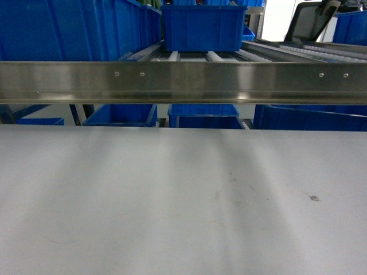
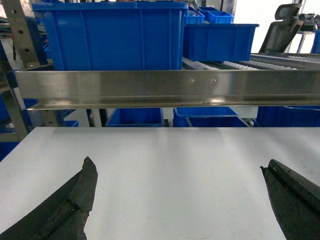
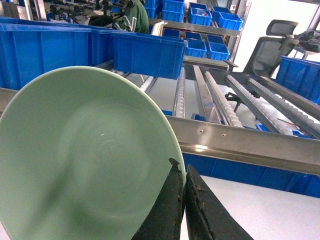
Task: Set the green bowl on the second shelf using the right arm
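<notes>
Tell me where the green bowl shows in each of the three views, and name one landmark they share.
Head: not in view.
Left wrist: not in view.
Right wrist: the green bowl fills the left half, tilted, its rim pinched by the right gripper.
Shared landmark: the steel front rail of the shelf.

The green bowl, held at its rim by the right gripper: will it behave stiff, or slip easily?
The green bowl probably stays stiff: its rim keeps a clean round curve. It may slip, since the surface looks smooth and glossy and the right gripper pinches only a thin edge. It seems light, being shallow and thin-walled.
</notes>
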